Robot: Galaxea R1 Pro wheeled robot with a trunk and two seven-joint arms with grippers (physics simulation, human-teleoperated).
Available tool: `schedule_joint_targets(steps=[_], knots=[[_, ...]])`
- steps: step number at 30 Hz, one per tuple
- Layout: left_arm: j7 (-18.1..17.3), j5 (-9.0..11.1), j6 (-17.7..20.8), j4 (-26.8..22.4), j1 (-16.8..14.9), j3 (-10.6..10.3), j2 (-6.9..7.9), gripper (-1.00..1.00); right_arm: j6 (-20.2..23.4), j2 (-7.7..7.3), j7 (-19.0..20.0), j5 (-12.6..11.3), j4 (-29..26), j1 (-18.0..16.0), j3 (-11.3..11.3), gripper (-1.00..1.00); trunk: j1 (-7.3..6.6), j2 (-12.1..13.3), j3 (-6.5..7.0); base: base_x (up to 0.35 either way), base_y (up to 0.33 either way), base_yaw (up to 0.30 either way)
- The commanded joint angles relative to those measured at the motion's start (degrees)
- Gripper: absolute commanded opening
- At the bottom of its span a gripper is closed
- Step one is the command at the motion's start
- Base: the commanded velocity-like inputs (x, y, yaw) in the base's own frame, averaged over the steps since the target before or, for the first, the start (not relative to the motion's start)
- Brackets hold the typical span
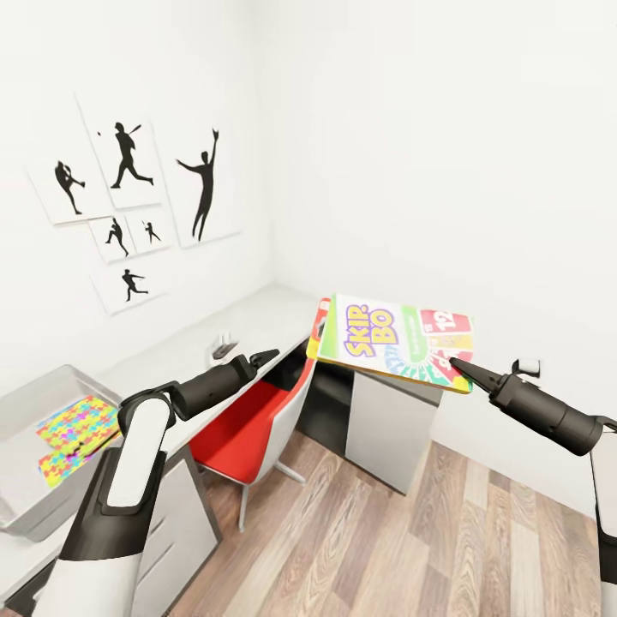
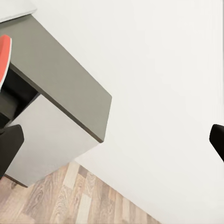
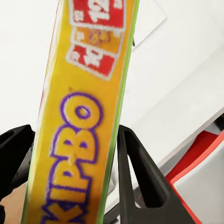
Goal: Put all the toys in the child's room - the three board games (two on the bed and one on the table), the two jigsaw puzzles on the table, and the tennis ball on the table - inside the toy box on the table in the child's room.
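Skip-Bo game [image 1: 394, 341] hangs in the air over the tabletop [image 1: 248, 326] corner, clamped at its edge by the right pincer [image 1: 458, 367]. Left pincer [image 1: 267, 353] is released, near the red chair [image 1: 248, 420]. Two puzzles [image 1: 77, 428] lie in the grey toy box [image 1: 34, 394].

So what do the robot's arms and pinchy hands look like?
Each arm is white near the body, with dark grey panels, then turns into a black, round, ribbed tube. The left gripper and right gripper are black too and narrow to a point. Up close, the fingers are flat black wedges. No cables or markings show.
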Motion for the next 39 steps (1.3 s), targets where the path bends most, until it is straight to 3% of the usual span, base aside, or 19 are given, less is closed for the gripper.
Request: schedule_joint_targets(steps=[1, 39], knots=[[0.4, 0.4, 0.3, 0.0, -0.1, 0.0, -0.03, 1.00, 0.3, -0.01, 0.4, 0.0, 0.0, -0.1, -0.1, -1.00, 0.01, -0.1, -0.08, -0.165, 0.000, 0.000], [-3.4, 2.3, 0.8, 0.0, -0.1, -0.1, 0.25, 1.00, 0.3, 0.06, 0.3, 0.0, 0.0, -0.1, 0.2, -1.00, 0.01, -0.1, 0.11, -0.021, 0.000, 0.000]])
